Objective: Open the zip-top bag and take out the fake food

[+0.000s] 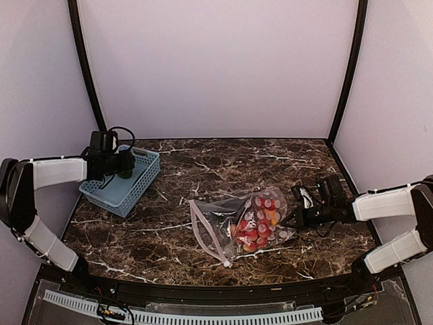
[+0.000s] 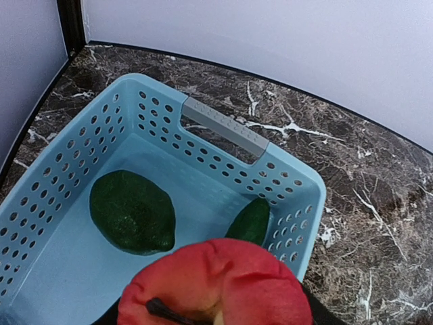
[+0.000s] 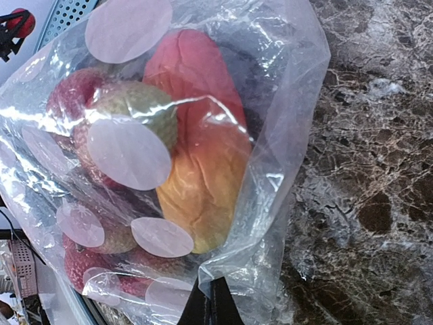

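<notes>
The zip-top bag (image 1: 216,218) lies at the table's middle, its pale zip strip (image 1: 205,233) at the left end. Red and orange fake food (image 1: 260,220) fills its right half. My right gripper (image 1: 298,218) is shut on the bag's right edge. In the right wrist view its closed fingertips (image 3: 213,306) pinch the clear plastic (image 3: 270,203) beside an orange-red fruit (image 3: 203,169). My left gripper (image 1: 116,164) hovers over the blue basket (image 1: 125,196) and is shut on a red apple (image 2: 216,284). The apple hides its fingers in the left wrist view.
In the basket (image 2: 223,126) lie a dark green bumpy fruit (image 2: 132,211) and a smaller green piece (image 2: 250,221). The basket stands at the table's back left, near the left wall. Pale walls enclose the marble table (image 1: 223,162) on three sides.
</notes>
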Controlling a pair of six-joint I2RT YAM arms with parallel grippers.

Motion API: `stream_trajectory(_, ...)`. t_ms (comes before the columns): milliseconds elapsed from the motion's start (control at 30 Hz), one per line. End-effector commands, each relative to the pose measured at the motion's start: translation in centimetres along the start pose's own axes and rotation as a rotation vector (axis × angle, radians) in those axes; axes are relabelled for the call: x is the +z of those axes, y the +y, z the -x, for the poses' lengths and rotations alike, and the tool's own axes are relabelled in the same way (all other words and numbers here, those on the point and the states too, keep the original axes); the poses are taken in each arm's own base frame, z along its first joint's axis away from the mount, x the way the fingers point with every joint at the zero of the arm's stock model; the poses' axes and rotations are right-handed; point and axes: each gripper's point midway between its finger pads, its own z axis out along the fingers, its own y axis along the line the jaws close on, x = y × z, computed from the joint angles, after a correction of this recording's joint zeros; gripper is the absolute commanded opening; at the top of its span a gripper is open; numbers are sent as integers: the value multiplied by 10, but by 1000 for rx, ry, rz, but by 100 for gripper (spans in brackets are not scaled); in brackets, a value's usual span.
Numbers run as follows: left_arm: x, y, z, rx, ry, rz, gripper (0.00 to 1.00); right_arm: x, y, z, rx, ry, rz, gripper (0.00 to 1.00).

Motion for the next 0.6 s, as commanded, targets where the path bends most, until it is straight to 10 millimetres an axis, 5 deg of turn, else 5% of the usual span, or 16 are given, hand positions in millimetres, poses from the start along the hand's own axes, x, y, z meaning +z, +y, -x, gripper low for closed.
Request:
stream_trajectory(0,35,4,-12,29,96,50,58,-1,6,15,-33,-33,17,0)
stream_trajectory(300,75,4,-19,60,144,74,67,-1,8,16,-35,-33,27,0)
stream_trajectory(567,59,-7,-2,64,89,24,86,0,8,17,-34,-27,29,0)
